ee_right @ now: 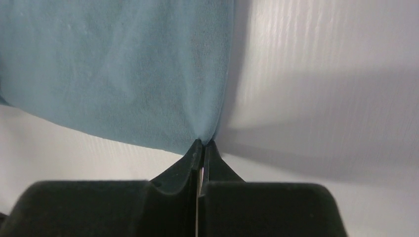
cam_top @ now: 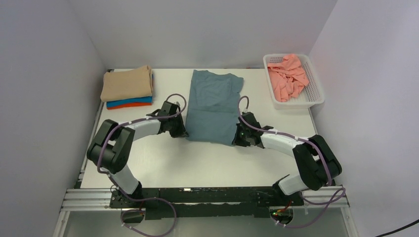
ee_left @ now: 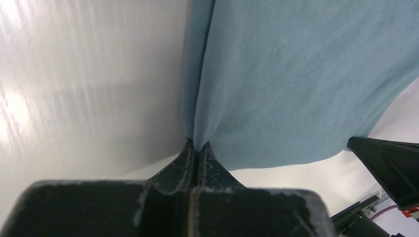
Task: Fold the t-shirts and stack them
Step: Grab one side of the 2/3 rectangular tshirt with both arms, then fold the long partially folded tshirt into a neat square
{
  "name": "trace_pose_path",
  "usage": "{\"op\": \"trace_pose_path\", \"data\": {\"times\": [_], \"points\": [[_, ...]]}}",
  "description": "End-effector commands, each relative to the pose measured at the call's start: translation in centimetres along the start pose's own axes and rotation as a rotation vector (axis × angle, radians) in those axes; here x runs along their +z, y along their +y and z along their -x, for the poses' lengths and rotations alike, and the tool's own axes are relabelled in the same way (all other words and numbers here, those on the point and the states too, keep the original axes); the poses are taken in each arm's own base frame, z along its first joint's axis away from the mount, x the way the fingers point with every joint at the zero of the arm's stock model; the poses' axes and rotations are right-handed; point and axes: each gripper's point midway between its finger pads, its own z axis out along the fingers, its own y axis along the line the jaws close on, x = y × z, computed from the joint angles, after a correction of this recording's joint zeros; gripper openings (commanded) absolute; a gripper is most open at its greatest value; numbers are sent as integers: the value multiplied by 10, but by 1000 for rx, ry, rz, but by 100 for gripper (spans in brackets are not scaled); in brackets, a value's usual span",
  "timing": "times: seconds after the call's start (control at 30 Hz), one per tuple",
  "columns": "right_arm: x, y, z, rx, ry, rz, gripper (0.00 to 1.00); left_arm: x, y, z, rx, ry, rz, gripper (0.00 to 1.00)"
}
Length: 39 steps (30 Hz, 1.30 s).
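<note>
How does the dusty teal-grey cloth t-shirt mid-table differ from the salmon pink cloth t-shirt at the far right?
The teal-grey t-shirt lies flat as a long panel on the white table. The salmon pink t-shirt is crumpled in the white perforated plastic basket. The left gripper and right gripper are each shut on a near corner of the teal-grey t-shirt, while nothing touches the pink one. Both are plain soft cloth.
</note>
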Motion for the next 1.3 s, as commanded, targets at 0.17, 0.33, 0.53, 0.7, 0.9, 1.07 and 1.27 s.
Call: {"op": "trace_pose_path", "data": {"times": [0.17, 0.33, 0.53, 0.7, 0.9, 1.07, 1.27], "points": [[-62, 16, -62, -128, 200, 122, 0, -57, 54, -79, 2, 21, 156, 0], [-112, 36, -103, -163, 354, 301, 0, -106, 54, -105, 74, 11, 158, 0], [-156, 61, -123, -163, 411, 450, 0, -153, 37, -125, 71, -12, 80, 0], [-177, 68, -101, -173, 294, 472, 0, -171, 18, -119, 77, -77, -31, 0], [-177, 71, -46, -194, 112, 412, 0, -192, -12, -71, 139, -245, -53, 0], [-174, 72, 20, -177, -79, 357, 0, -202, -39, -14, 150, -420, -24, 0], [-164, 63, 87, -98, -234, 307, 0, -192, -56, 50, 99, -479, 12, 0]]}}
